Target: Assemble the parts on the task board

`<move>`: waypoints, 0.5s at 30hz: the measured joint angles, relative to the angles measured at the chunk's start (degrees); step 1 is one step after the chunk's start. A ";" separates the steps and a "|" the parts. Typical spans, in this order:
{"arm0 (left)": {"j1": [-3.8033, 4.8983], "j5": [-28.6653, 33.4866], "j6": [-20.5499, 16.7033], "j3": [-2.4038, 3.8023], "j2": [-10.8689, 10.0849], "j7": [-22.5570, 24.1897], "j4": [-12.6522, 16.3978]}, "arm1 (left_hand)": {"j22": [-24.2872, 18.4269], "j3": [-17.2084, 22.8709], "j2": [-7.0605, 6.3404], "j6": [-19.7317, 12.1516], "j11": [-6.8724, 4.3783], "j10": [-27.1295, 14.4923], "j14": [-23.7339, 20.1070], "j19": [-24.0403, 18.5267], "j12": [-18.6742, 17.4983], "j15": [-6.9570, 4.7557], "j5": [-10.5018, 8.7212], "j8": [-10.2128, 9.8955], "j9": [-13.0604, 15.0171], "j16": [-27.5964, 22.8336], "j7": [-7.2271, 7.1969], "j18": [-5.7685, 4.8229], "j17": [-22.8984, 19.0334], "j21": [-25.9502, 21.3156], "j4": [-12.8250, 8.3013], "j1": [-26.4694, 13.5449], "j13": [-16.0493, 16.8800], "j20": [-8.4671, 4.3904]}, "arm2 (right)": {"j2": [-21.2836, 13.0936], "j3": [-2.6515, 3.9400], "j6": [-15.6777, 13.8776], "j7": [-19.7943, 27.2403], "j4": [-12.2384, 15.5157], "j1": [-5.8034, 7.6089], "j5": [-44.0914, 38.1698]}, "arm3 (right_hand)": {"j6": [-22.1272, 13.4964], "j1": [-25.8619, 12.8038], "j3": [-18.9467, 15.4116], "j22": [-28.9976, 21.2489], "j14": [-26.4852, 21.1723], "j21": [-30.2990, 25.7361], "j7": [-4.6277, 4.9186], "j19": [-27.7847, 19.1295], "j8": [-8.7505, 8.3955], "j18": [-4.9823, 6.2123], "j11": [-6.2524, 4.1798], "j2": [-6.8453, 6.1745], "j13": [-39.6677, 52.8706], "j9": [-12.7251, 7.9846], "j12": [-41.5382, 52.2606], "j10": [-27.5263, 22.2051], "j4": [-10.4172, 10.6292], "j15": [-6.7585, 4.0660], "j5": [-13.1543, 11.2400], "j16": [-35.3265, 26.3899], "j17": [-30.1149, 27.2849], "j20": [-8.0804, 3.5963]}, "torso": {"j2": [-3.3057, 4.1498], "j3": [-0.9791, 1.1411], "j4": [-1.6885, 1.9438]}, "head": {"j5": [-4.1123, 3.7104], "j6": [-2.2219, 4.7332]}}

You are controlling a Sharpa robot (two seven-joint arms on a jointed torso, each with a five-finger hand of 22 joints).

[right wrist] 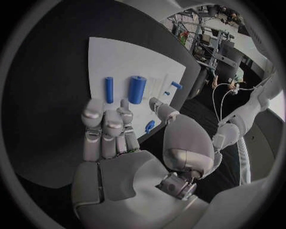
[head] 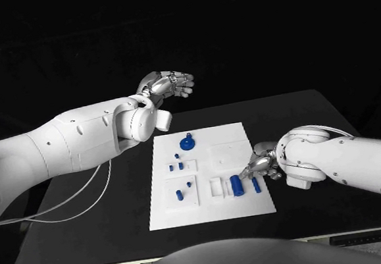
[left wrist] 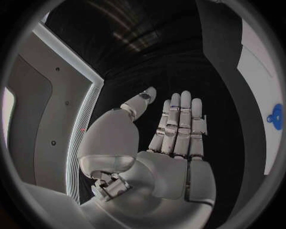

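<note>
Right hand low over the board's right edge, fingers close together and curled, holding nothing; in the right wrist view the same hand partly open above the white plate, fingertips just short of two blue pieces. Nearest those fingers, a thick cylinder lying beside a thin rod, both near the board's right front corner; same pair seen from the wrist as cylinder and rod, side by side and apart. Partly masked by the right hand in the head view: the board's right margin behind the rod. Further left, small blue bits on a raised square at the front left, then two short pegs mid-board. Beyond, at the far end, a round knob. Past the board's far left corner, left hand raised well above the table, clear of everything; from its wrist, left hand flat, fingers straight and together, thumb apart, gripping nothing, with the knob at the rim. Thin white cables trailing over the table's left side.
</note>
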 measured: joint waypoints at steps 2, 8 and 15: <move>0.00 0.02 0.00 -0.01 -0.01 0.00 0.00 | 0.00 0.00 0.00 0.00 0.00 0.00 0.00 0.00 0.00 0.00 0.00 0.00 0.00 0.00 0.00 -0.14 0.00 0.00 0.00 0.00 0.00 0.00 | 0.25 0.00 0.08 0.00 -0.19 -0.09 -0.14 | 0.00 -0.23 -0.06 0.00 0.00 0.02 0.00 0.00 0.00 0.00 -0.08 -0.24 0.07 0.10 0.00 -0.08 0.37 0.00 0.00 0.00 0.07 0.00 | 0.03 -0.04 0.03 | 0.13 0.00; 0.00 0.05 0.03 -0.01 -0.02 -0.01 0.01 | 0.05 0.00 0.00 0.00 0.00 0.00 0.00 0.00 0.00 0.00 0.00 0.00 -0.05 0.00 0.00 0.54 0.06 0.00 0.00 0.00 0.00 0.00 | 0.99 0.00 0.18 0.03 -0.77 -0.30 -0.58 | 0.00 -0.56 -0.21 0.02 0.00 0.02 0.00 -0.01 0.00 0.00 -0.09 -0.09 0.15 0.25 0.00 -0.08 0.52 0.00 0.00 0.00 0.15 0.01 | 0.10 -0.09 0.14 | 0.49 0.00; -0.01 0.07 0.06 -0.01 -0.02 -0.02 0.04 | 0.04 -0.15 0.00 -0.21 0.00 0.00 0.00 0.00 0.00 0.00 0.00 0.00 -0.05 0.00 0.21 0.53 0.06 0.00 0.15 0.00 -0.05 0.00 | 1.80 -0.02 0.60 0.08 -1.43 -0.79 -0.83 | 0.00 -0.69 -0.21 0.05 0.00 0.02 0.00 -0.01 0.00 0.00 -0.09 -0.21 0.21 0.31 -0.01 -0.08 0.52 0.01 0.00 0.00 0.21 0.02 | 0.18 -0.13 0.19 | 0.74 0.00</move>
